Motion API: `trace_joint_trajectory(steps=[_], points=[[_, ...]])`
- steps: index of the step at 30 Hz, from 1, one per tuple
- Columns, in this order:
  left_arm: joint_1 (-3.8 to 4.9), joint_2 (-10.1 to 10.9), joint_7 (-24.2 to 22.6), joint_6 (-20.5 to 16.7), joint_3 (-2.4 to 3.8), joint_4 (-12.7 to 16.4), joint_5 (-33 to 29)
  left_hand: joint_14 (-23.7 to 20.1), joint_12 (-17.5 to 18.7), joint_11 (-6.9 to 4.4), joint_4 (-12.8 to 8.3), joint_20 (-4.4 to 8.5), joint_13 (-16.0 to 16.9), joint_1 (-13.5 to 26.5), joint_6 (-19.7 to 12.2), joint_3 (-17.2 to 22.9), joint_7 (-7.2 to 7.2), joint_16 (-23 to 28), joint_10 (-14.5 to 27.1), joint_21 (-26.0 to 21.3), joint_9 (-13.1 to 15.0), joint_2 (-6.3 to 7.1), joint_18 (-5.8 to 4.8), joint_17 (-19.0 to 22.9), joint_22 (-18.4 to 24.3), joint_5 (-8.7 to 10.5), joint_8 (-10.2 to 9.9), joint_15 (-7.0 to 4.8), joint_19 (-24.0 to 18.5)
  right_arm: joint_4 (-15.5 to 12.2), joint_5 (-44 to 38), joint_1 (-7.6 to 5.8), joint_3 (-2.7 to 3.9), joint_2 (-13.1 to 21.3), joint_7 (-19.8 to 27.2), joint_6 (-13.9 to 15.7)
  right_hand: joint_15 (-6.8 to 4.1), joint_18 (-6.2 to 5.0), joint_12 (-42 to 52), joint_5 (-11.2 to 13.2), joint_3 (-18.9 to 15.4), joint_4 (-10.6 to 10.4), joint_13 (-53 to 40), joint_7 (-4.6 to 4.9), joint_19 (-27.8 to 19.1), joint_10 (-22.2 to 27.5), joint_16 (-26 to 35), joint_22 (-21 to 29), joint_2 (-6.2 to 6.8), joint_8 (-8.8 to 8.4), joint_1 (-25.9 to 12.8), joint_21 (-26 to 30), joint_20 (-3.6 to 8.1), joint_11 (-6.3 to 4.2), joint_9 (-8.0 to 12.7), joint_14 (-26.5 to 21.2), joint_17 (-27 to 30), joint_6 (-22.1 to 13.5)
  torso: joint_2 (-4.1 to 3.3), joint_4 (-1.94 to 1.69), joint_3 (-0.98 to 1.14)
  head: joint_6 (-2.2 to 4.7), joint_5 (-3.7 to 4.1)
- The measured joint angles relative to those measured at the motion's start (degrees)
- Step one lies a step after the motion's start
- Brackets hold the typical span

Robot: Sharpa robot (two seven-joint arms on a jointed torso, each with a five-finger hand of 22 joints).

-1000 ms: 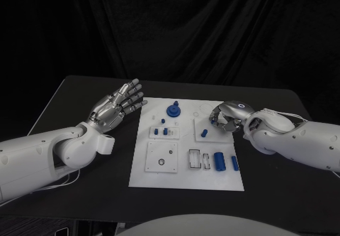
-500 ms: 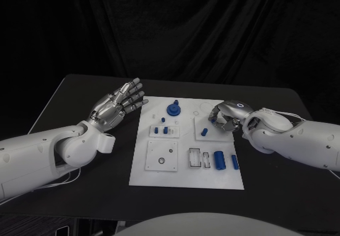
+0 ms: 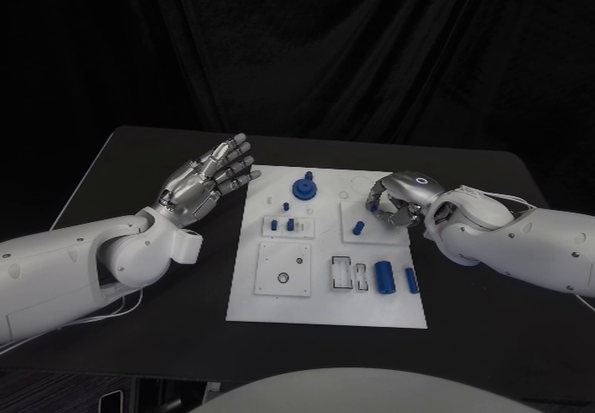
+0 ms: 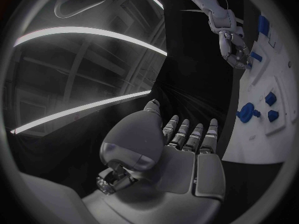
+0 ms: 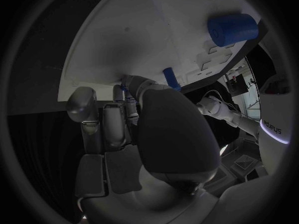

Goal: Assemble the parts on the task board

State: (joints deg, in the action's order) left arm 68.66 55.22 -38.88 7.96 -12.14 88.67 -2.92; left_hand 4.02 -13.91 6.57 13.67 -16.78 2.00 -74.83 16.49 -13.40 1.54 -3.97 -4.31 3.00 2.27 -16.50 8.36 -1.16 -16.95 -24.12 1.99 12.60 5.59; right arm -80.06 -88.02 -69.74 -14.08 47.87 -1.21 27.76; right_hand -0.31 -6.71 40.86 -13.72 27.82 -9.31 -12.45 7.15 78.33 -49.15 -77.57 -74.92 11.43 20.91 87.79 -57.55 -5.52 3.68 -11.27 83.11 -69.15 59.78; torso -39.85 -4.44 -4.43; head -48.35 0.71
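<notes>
right hand's grasp: the fingers of the silver right hand (image 3: 395,205) are curled over the far right part of the white task board (image 3: 325,314); whether the small blue piece (image 3: 372,207) at the fingertips is held cannot be told.
board under right hand: partly hidden.
blue cylinder (image 5: 233,30): partly hidden in the right wrist view.
small board holes: can be made out in the head view.
</notes>
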Motion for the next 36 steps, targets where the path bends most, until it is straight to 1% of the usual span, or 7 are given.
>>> trace_joint_trajectory(steps=[5,16,19,21,24,31,36], points=[[-0.05,-0.1,0.0,0.1,0.0,-0.2,0.0,0.0,0.0,0.0,-0.2,0.0,0.0,-0.2,0.2,0.2,0.21,0.0,0.0,0.2,0.0,-0.22,0.0,0.0,0.0,-0.68,0.0,0.0,0.0,-0.6,0.0,0.17,-0.13,0.6,0.4,1.1,0.0,0.0,0.0,0.0,0.0,0.0,0.0,-0.08,0.1,-0.5,-0.1,0.0,-0.06,0.4,0.1,-0.1,0.1,-0.1,-1.6,0.0,0.0,0.1,-0.01,0.03,0.03,-0.1,-0.07],[-0.15,-0.1,0.0,0.2,0.0,-0.5,0.0,-0.2,0.0,0.0,-0.7,-0.2,0.0,-0.7,0.2,0.7,0.21,0.0,0.0,0.2,0.0,-0.21,0.02,0.0,0.0,-1.59,0.0,0.21,0.2,-3.0,0.0,0.13,-0.01,2.2,0.8,3.6,0.0,0.0,-0.4,0.4,-0.1,0.1,0.4,-0.17,0.3,-0.8,-0.1,0.0,-0.06,0.83,0.1,-0.6,0.31,-0.01,-2.4,0.0,-0.1,-0.8,-0.01,0.15,0.05,-0.37,-0.35],[-0.17,-0.1,0.0,0.2,0.0,-0.5,0.0,-0.2,0.0,0.0,-0.9,-0.21,0.0,-0.7,0.2,0.9,0.21,0.0,0.0,0.2,0.0,-0.19,0.02,0.0,0.0,-1.8,0.0,0.22,0.2,-3.8,0.0,-0.3,0.03,2.5,0.9,4.3,-0.12,0.0,-0.4,0.5,-0.1,0.1,0.5,-0.17,0.3,-0.8,-0.1,0.0,-0.07,0.83,0.0,-0.8,0.31,-0.01,-2.4,0.1,-0.1,-0.8,-0.01,0.15,0.05,-0.47,-0.4],[-0.18,-0.1,0.0,0.2,0.0,-0.5,0.0,0.0,-0.2,0.0,-0.9,-0.21,0.0,-0.9,0.2,0.9,0.21,0.0,0.0,0.2,0.0,0.01,-0.88,0.0,0.0,-1.8,0.0,0.41,0.2,-4.4,0.0,-0.82,0.1,2.8,0.9,4.6,-0.2,0.0,-0.4,0.5,-0.1,0.1,0.5,-0.17,0.3,-0.8,-0.1,0.0,-0.08,0.83,0.0,-0.8,0.31,-0.01,-2.4,0.2,-0.1,-0.8,-0.01,0.17,0.05,-0.51,-0.54],[-0.18,-0.2,0.0,0.2,0.0,-0.6,0.0,0.0,-0.2,0.0,-0.9,-0.21,0.0,-0.9,0.2,0.9,0.21,0.0,0.0,0.2,0.0,0.01,-0.88,0.0,0.1,-1.8,0.0,0.41,0.2,-5.3,0.0,-1.46,0.15,3.3,0.9,5.0,-0.2,0.0,-0.7,0.5,-0.1,0.1,0.5,-0.17,0.3,-0.9,-0.1,0.0,-0.29,0.83,-0.2,-1.0,0.31,-0.13,-2.4,0.2,-0.1,-1.2,-0.01,0.2,0.05,-0.57,-0.58],[-0.2,-0.3,0.0,0.2,0.0,-0.7,0.0,0.0,-0.2,0.0,-1.0,-0.21,0.0,-0.9,0.2,1.0,0.21,0.0,0.0,0.2,0.0,0.01,-0.87,0.0,0.1,-2.08,0.0,0.41,0.2,-9.7,0.0,-2.25,0.16,5.1,0.7,5.3,-0.2,0.01,-0.7,0.5,-0.1,0.1,0.6,-0.17,0.3,-1.2,-0.6,0.0,-0.29,0.83,-0.2,-1.5,0.31,-0.05,-2.5,0.2,-0.8,-1.2,0.03,0.23,0.04,-0.84,-0.66],[-0.23,-0.4,0.0,0.2,0.0,-0.7,0.0,0.0,-0.2,0.0,-1.0,0.0,0.0,-0.9,0.2,1.0,0.21,0.0,0.0,0.2,0.0,0.01,-0.87,0.0,0.1,-2.08,0.0,0.41,0.4,-14.7,0.0,-2.36,0.12,5.7,0.4,5.0,-0.42,0.01,-0.9,0.7,-0.1,0.1,0.7,-0.06,0.7,-1.2,-0.9,0.0,-0.28,0.83,-0.2,-1.9,0.31,0.0,-2.7,0.4,-1.2,-1.8,0.03,0.23,0.03,-1.1,-0.76]])
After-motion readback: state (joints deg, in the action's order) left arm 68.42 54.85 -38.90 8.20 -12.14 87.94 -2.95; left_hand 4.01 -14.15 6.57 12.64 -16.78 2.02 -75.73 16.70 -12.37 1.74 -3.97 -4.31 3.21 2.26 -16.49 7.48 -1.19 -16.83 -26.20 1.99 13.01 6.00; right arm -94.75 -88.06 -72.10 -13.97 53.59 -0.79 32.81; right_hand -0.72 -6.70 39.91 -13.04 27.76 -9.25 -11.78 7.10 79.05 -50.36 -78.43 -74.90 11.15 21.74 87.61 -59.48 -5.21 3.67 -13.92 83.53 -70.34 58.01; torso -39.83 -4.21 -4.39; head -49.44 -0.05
